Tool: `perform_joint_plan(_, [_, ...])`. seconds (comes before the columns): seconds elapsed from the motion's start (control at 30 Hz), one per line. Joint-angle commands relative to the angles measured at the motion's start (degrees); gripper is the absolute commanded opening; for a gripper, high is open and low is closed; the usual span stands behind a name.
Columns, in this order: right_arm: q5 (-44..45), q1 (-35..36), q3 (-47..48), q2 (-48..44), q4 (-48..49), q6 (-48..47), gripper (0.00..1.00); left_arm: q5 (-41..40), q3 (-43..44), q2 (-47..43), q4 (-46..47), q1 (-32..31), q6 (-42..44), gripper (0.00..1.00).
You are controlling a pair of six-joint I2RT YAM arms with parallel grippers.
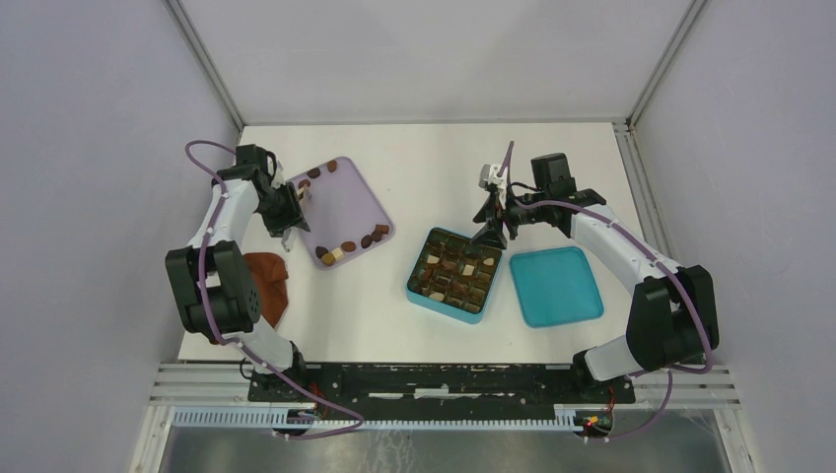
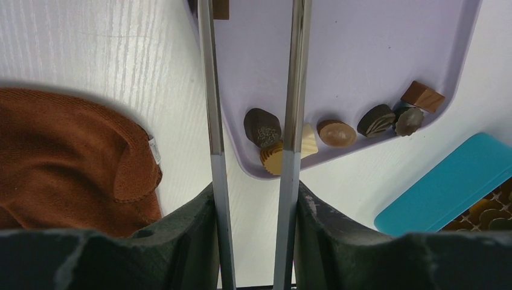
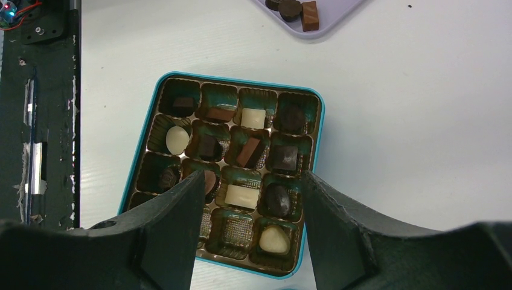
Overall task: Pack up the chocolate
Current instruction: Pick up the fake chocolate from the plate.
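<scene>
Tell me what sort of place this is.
Most likely a robotics lab test cell, not a kitchen: a white table walled in by plain panels, a left arm and right arm bolted at its near edge, and chocolates staged on a lilac tray near a teal box.

One teal grid box (image 1: 444,308) holds thirteen visible chocolates (image 3: 249,151) (four cream). One lilac tray (image 1: 350,202): seven loose pieces (image 2: 336,133) toward 5 o'clock, at least three further pieces (image 1: 313,172) toward 11. One lid (image 1: 555,286), one cloth (image 1: 268,286).
</scene>
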Motion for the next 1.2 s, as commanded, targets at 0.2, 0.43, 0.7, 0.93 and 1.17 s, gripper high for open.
perform_joint_plan(0.2, [-1.7,-0.4,0.5,0.4,0.0,-1.1,0.64,4.0,-0.4,-1.1,0.0,-0.1,2.7,0.44])
perform_joint_plan(0.43, [-2.1,-0.4,0.7,0.6,-0.4,-1.4,0.64,0.9,-0.9,-0.7,-0.1,-0.7,2.1,0.42])
perform_joint_plan(0.7, [-2.3,-0.4,0.8,0.8,-0.8,-1.8,0.64,-0.6,-0.2,0.8,-0.2,-1.4,1.8,0.35])
perform_joint_plan(0.93, [-2.2,-0.5,0.8,1.0,-1.0,-1.9,0.64,-0.2,0.1,1.6,-0.3,-1.7,1.7,0.12])
perform_joint_plan(1.17, [-2.2,-0.5,0.9,1.1,-1.2,-2.1,0.64,1.2,0.2,-0.9,-0.8,-1.8,1.3,0.02])
